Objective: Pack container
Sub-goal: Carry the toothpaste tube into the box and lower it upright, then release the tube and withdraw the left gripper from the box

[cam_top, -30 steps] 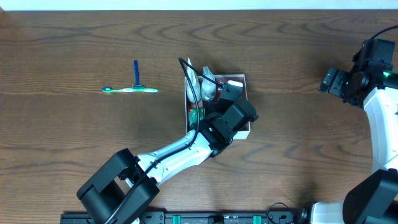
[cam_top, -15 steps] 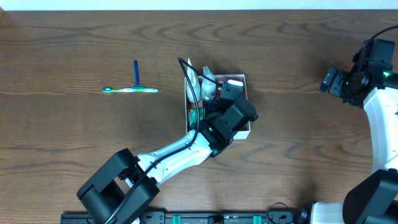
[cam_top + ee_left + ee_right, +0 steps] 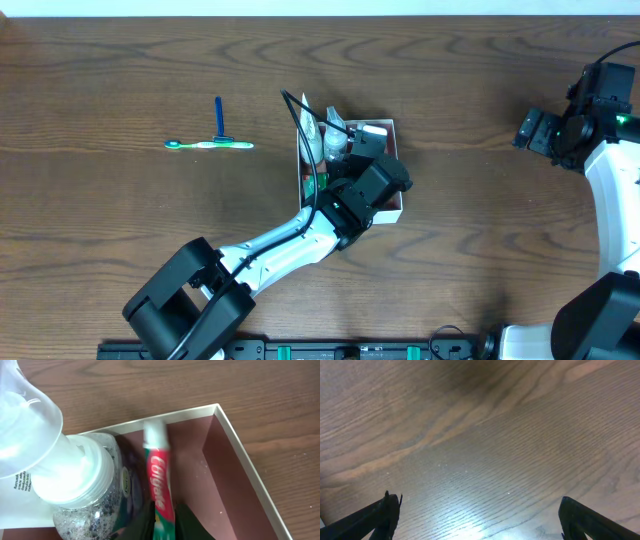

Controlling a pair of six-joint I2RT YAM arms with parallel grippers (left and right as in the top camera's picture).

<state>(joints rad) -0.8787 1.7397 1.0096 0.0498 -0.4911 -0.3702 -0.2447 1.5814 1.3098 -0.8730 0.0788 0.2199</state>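
Container sits near the middle of the brown wooden surface in the overhead view. Its thin white walls show along the top and right sides. The left arm reaches up from the lower left, and its dark wrist covers much of the box, so the tool at its end is hidden from this angle. White and green toiletries peek out at the box's left side. Well apart to the left lie a green-and-white toothbrush and, just above it, a small blue item too small to identify. The right tool hangs over bare wood at the far right edge, far from the box.

From the left wrist, the box's pinkish-brown floor and one corner are plain. A red-and-green toothpaste tube with a white cap lies inside, pointing toward the far wall. A clear bottle with a speckled, bubbly fill lies just off its left side. The left tool has its dark fingers standing narrowly apart on either side of the tube's lower end. Whether they pinch the tube or merely flank it cannot be told.

From the right wrist, only wood grain shows. The right tool's two fingertips sit at opposite bottom corners, spread wide, with nothing between them.
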